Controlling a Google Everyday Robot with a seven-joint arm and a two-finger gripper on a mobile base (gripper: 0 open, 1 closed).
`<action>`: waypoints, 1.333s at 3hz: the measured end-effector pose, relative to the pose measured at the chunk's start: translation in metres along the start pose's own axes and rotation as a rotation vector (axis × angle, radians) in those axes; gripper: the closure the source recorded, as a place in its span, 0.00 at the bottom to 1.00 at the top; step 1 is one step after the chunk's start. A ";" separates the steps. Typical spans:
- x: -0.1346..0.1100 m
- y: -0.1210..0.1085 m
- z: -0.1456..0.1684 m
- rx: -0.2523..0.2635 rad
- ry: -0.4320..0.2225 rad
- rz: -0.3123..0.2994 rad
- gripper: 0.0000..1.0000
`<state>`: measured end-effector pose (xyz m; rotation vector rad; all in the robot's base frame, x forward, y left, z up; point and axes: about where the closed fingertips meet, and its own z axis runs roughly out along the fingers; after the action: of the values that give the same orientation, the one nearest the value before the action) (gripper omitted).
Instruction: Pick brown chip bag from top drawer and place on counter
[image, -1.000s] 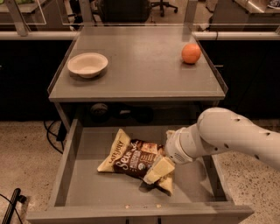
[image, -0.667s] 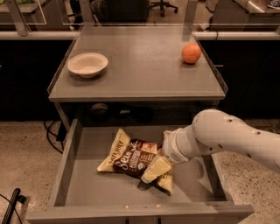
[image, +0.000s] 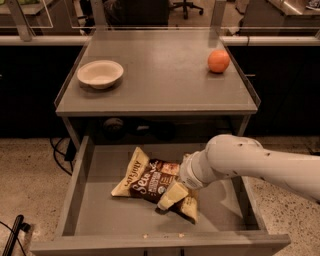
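The brown chip bag (image: 149, 180) lies flat in the open top drawer (image: 100, 212), near its middle, with white script on a dark centre and pale edges. My white arm reaches in from the right. My gripper (image: 171, 196) is down on the right end of the bag, touching it and covering part of it. The bag rests on the drawer floor. The counter (image: 160, 80) is above the drawer, behind the arm.
A cream bowl (image: 100, 74) sits at the counter's left side. An orange ball-shaped fruit (image: 218, 61) sits at its right rear. Drawer side walls flank the bag. Cables (image: 60, 150) hang by the table's left leg over the speckled floor.
My arm and gripper have shifted slightly left, further over the right end of the bag. The bag has stayed where it was.
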<state>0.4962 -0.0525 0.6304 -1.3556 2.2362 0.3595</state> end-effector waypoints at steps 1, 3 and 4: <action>0.014 0.002 0.016 0.007 0.039 0.007 0.03; 0.014 0.002 0.016 0.007 0.039 0.007 0.50; 0.014 0.002 0.016 0.007 0.039 0.007 0.79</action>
<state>0.4934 -0.0543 0.6099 -1.3630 2.2721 0.3297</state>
